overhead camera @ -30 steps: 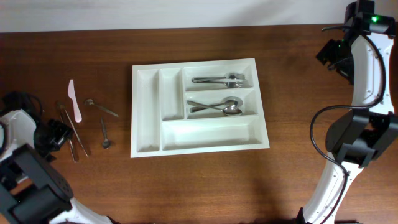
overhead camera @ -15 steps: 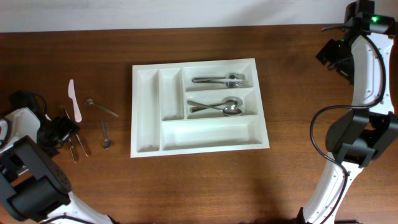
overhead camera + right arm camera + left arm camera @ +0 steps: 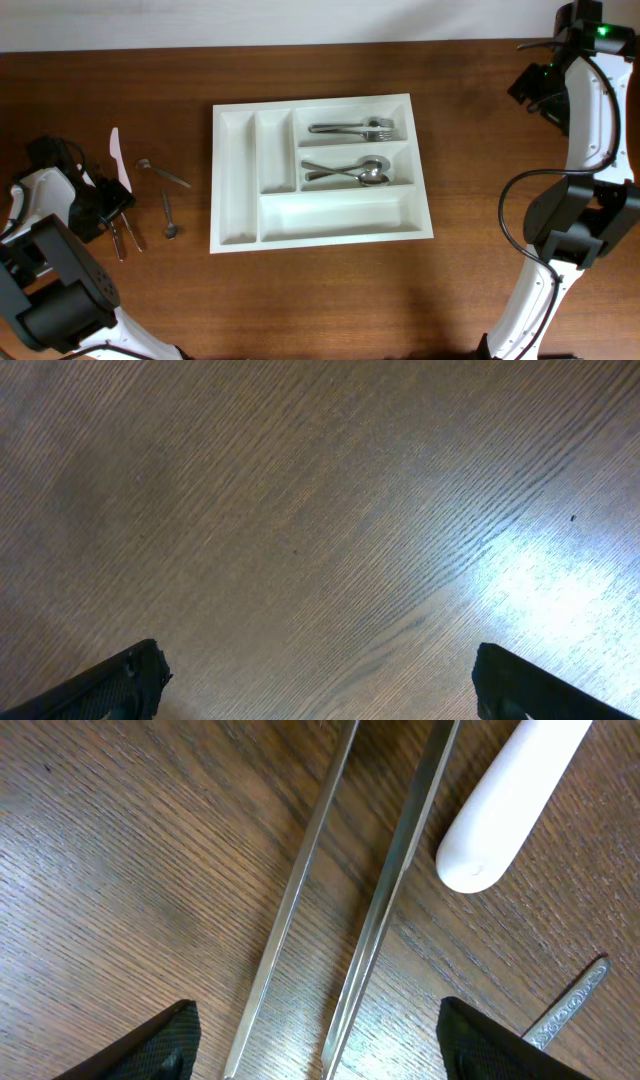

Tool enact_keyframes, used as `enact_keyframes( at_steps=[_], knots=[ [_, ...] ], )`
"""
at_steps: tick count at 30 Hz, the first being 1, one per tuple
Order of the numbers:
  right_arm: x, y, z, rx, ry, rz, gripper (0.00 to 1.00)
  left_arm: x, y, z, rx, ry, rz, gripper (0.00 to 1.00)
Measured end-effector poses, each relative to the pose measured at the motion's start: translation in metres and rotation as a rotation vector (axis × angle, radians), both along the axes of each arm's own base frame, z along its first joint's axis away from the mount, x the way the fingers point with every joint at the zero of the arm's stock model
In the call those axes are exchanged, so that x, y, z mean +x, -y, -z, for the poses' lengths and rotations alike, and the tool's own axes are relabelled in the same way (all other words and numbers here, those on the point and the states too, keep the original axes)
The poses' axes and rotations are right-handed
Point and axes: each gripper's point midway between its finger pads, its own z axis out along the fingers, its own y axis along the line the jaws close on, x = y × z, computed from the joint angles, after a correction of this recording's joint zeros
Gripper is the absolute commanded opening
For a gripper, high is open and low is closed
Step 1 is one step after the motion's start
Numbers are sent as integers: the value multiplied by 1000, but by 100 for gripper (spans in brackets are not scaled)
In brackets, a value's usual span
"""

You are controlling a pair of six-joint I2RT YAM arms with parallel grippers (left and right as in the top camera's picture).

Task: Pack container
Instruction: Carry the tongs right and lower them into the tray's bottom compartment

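The container [image 3: 340, 215], a white cutlery tray, lies at the table's middle. Forks [image 3: 352, 128] fill its upper right slot and spoons [image 3: 348, 172] the one below. Left of it lie a white knife [image 3: 117, 148], two small spoons [image 3: 163, 174] and thin metal pieces [image 3: 126, 236]. My left gripper [image 3: 110, 203] hangs low over those pieces, open. Up close, its fingertips [image 3: 150, 1042] stand on either side of two metal handles [image 3: 395, 870], not touching them, with the white handle [image 3: 510, 805] just beyond. My right gripper [image 3: 320, 680] is open over bare wood at the far right [image 3: 535, 85].
A patterned spoon handle [image 3: 572, 1008] lies just right of my left gripper's right finger. The second small spoon [image 3: 168, 212] lies between the left gripper and the tray's left wall [image 3: 214, 180]. The right arm's base stands at the table's near edge.
My left gripper has slid right and a little away from me, onto the metal pieces and the white knife's near end. The right arm has not moved.
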Motion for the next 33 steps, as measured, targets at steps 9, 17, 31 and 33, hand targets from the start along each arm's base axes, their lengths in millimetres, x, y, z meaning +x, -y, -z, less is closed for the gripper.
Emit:
enact_keyframes(
  at_steps=[9, 17, 31, 33],
  knots=[
    [0, 0, 0, 0, 0, 0, 99, -1, -1, 7, -1, -14, -2, 71],
    [0, 0, 0, 0, 0, 0, 99, -5, -2, 21, -3, -55, -3, 25],
    [0, 0, 0, 0, 0, 1, 99, -13, 3, 19, -34, -100, -4, 2],
    [0, 0, 0, 0, 0, 0, 99, -17, 7, 17, -55, -136, -1, 2]
  ],
)
